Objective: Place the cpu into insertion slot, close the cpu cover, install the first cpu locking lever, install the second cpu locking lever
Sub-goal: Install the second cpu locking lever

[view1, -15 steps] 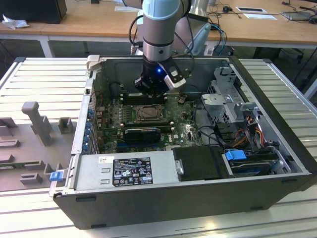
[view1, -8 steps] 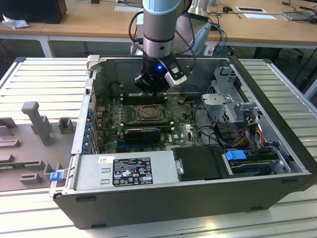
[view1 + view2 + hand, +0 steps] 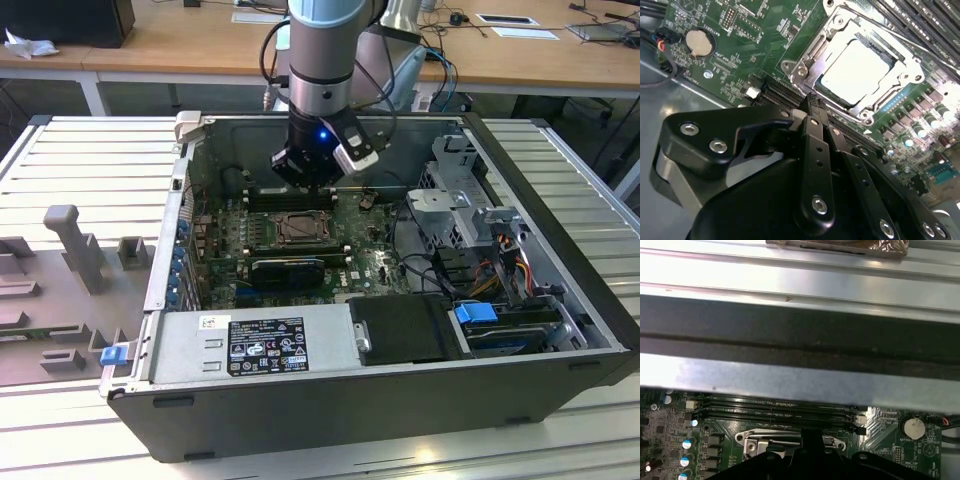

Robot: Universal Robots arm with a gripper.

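Note:
The cpu [image 3: 858,68] lies flat in the insertion slot [image 3: 298,230], its pale silver top showing through the window of the cpu cover [image 3: 812,56]. The cover lies down flat around the chip. A thin metal lever rod [image 3: 890,35] runs along one side of the socket. My gripper [image 3: 810,102] hangs above the green board just beside the socket, touching neither it nor the chip. Its black fingers [image 3: 816,145] are shut together with nothing between them. In the exterior view the gripper [image 3: 308,186] hovers over the socket's far edge. The socket's metal frame [image 3: 790,440] peeks out past a fingertip.
The board sits deep inside an open computer case [image 3: 560,300]. Long black memory slots [image 3: 775,407] run beside the socket, under the case's metal wall [image 3: 800,372]. A coin battery [image 3: 699,42], cables [image 3: 420,250], drive cages [image 3: 470,215] and a power supply [image 3: 260,345] surround the work area.

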